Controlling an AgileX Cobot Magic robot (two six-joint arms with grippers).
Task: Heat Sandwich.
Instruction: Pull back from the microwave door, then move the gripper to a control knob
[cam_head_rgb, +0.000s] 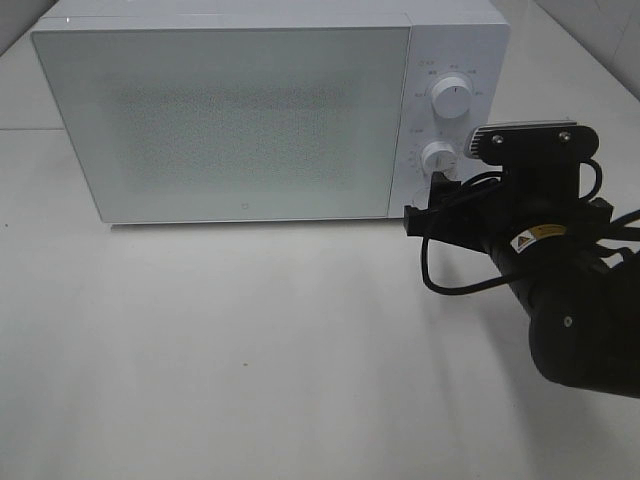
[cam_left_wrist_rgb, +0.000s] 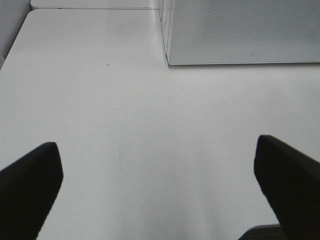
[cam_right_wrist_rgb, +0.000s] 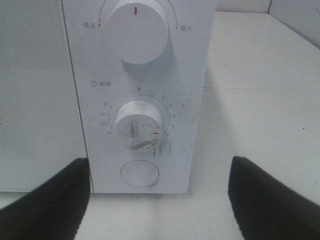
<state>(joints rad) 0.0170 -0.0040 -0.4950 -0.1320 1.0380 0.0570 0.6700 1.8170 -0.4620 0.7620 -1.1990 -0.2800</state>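
Observation:
The sandwich is out of view. A white microwave stands at the back of the table with its door shut. My right gripper hovers just in front of its control panel, level with the timer knob. In the right wrist view that gripper is open, with the timer knob and the round door button between its fingers but apart from them. The left gripper is open over bare table, holding nothing.
The power knob sits above the timer knob. The white table stretches in front of the microwave. The right arm's black body and its cable fill the near right. The microwave's front left corner shows in the left wrist view.

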